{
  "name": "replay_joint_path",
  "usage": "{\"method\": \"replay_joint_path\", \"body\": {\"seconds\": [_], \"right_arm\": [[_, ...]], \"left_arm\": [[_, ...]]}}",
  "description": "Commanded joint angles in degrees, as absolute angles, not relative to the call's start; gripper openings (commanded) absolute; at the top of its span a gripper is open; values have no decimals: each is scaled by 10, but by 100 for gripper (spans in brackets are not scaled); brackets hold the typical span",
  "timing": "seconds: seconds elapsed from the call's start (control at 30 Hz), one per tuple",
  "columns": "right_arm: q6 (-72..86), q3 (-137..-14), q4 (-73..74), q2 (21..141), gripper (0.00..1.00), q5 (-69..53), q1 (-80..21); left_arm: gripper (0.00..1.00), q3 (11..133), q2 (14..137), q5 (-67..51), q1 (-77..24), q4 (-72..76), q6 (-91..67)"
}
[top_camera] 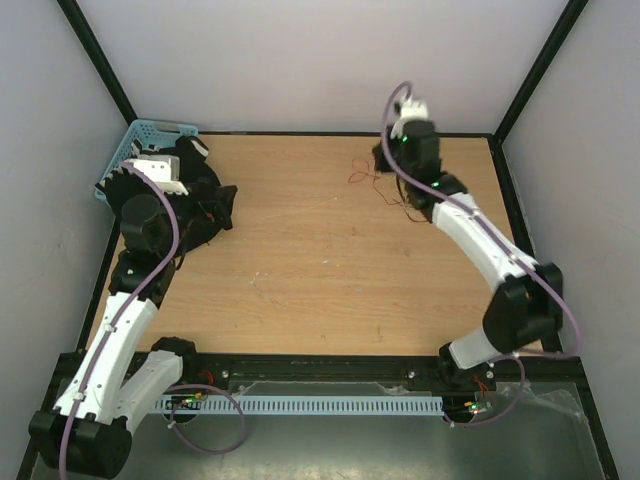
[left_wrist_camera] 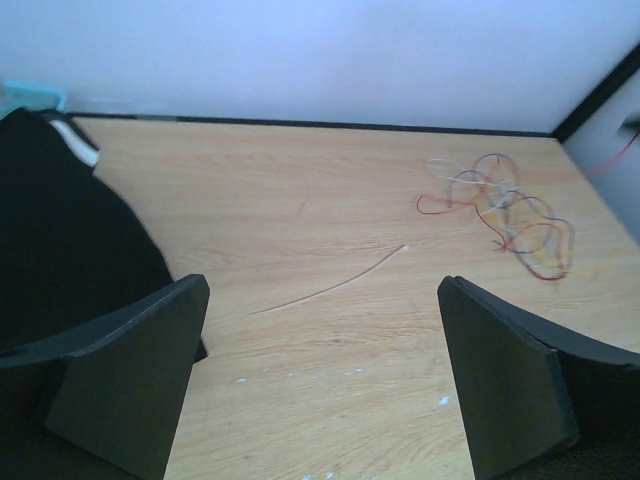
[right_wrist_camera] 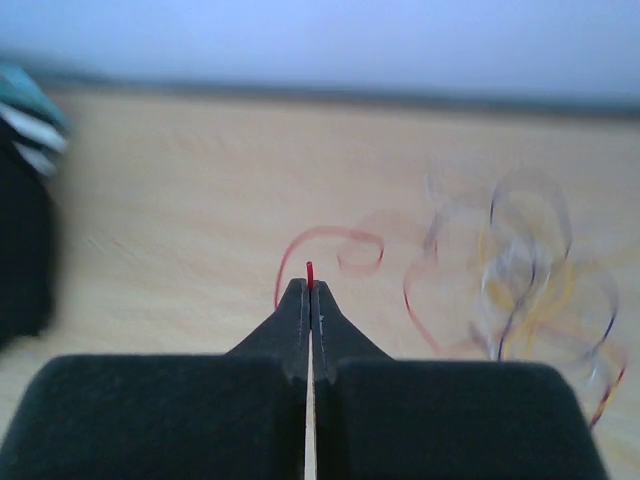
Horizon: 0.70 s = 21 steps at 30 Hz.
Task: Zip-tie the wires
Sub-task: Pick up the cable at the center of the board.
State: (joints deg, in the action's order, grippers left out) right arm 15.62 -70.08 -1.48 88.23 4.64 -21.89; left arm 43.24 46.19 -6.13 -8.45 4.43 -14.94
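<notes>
Red, orange and brown, the wires (top_camera: 385, 190) lie as a loose curly tangle on the wooden table (top_camera: 300, 270). In the top view they are at about 1 o'clock, close to the far edge. The right gripper (right_wrist_camera: 310, 292) is high above them there. In its wrist view the two jaws are pressed together. A short red end of one strand stands up just above the tips, so the gripper is clamped on that strand. The red strand curls away behind the tips, and the rest of the tangle lies at about 3 o'clock from them, blurred.

The left gripper (left_wrist_camera: 322, 300) is at about 10 o'clock of the table, near a blue basket (top_camera: 150, 128) in the far left corner. Its jaws stand wide apart. In the left wrist view the zip tie (left_wrist_camera: 335, 284) lies flat on the wood, between the two fingers and a little beyond them, slightly curved. The tangle is at 2 o'clock from it, not touching it.
</notes>
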Motion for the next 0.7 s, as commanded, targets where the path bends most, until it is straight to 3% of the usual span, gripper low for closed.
{"method": "replay_joint_path", "body": {"seconds": [0.0, 0.27, 0.67], "right_arm": [[119, -859, 59, 810, 0, 25, -223], [161, -1093, 93, 822, 0, -46, -222], [190, -1269, 93, 812, 0, -66, -222]], "left_arm": [[99, 461, 458, -136, -86, 32, -166], [99, 442, 518, -195, -114, 42, -190], [99, 438, 729, -129, -286, 173, -221]]}}
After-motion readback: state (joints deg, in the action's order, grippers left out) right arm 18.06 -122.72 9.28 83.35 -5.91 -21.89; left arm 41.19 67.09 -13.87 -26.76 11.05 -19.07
